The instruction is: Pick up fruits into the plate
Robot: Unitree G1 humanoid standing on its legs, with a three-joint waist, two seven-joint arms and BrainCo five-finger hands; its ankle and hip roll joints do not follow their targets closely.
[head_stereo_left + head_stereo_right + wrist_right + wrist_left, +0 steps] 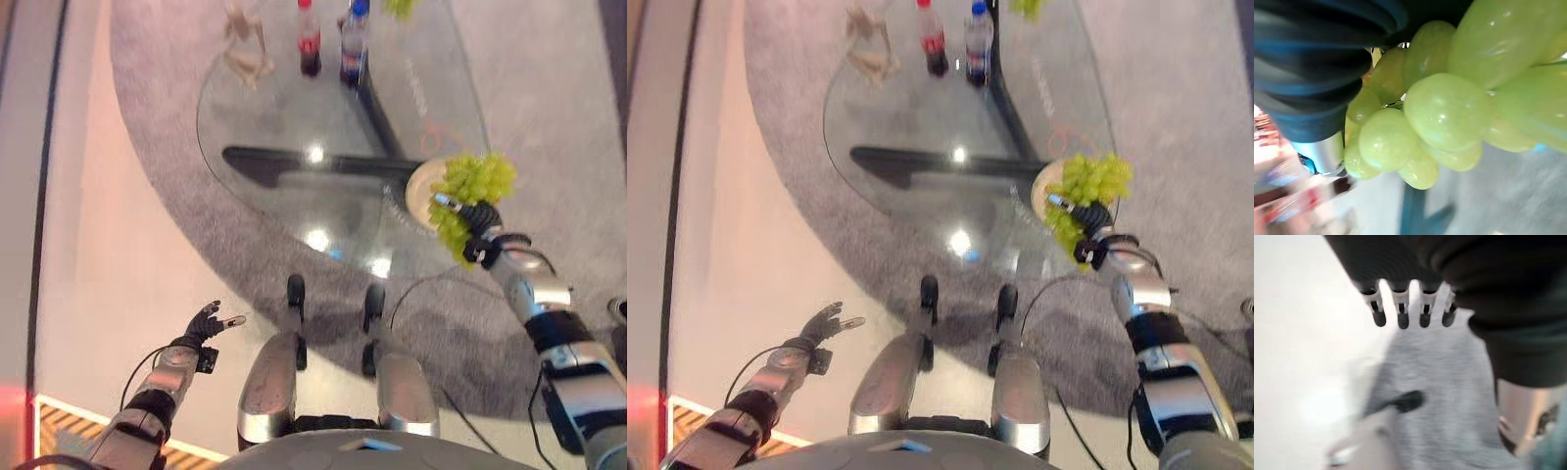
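Grapes (477,186), a green bunch, hang clamped in the right hand (476,219), whose fingers curl round them over the plate (420,191) at the near right edge of the glass table (294,117); part of the bunch droops past the plate's rim on the robot's side. Farther back on the table stand two bottles (310,39), a small wooden figure (245,44) and another bit of green fruit (399,7) at the far edge. Low at the left, well away from the table, the left hand (210,321) hovers over the pale floor (118,294) beside the grey rug (176,147), fingers straight and spread, holding nothing.
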